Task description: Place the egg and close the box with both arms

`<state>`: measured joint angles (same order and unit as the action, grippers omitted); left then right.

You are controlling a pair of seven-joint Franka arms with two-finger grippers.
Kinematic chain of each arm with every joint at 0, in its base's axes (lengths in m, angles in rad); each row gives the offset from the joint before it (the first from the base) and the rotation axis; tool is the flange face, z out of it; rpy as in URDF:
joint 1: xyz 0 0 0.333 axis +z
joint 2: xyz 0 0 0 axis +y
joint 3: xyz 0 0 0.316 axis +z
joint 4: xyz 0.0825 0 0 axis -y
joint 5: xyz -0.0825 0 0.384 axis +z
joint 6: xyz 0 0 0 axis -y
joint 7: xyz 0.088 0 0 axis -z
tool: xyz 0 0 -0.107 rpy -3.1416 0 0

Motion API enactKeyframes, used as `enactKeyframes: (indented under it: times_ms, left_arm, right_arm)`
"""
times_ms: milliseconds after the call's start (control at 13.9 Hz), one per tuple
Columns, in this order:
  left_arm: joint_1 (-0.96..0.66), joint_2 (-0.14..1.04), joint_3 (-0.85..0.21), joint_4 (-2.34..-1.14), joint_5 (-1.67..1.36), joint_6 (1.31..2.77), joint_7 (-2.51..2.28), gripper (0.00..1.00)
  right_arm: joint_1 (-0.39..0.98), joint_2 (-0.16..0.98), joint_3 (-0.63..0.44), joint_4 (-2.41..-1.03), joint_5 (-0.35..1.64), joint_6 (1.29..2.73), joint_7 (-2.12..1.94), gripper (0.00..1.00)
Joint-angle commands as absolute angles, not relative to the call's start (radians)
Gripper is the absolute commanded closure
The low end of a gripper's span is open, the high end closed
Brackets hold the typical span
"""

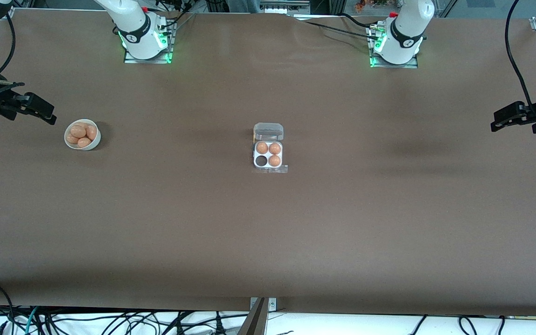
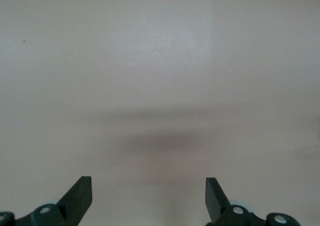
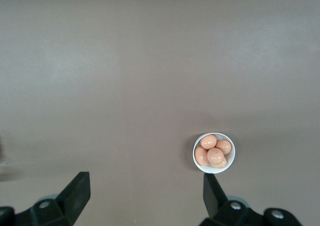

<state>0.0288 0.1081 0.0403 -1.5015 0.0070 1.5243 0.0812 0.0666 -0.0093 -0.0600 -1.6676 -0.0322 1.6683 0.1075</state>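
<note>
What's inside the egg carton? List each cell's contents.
The box lies open with three eggs in its four cells. The fourth cell, nearer the front camera toward the right arm's end, shows dark and empty. Nothing covers the cells.

Only the box (image 1: 268, 153) mid-table and the bowl (image 1: 82, 135) interrupt the bare table (image 1: 268, 232).

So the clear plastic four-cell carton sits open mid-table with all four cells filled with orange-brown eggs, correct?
Not quite: the clear plastic four-cell carton is open mid-table, but only three cells hold orange-brown eggs; the front view shows one cell empty.
</note>
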Motion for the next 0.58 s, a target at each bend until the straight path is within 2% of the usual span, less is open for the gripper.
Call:
enactKeyframes:
  times_ms: [0, 504]
  left_arm:
    - [0.037, 0.114, 0.038, -1.479, 0.002, 1.505, 0.086, 0.0]
    - [0.037, 0.114, 0.038, -1.479, 0.002, 1.505, 0.086, 0.0]
  right_arm:
    - [0.061, -0.015, -0.055, -1.666, -0.017, 1.657, 0.094, 0.0]
    - [0.061, 0.009, -0.054, -1.67, -0.018, 1.654, 0.04, 0.0]
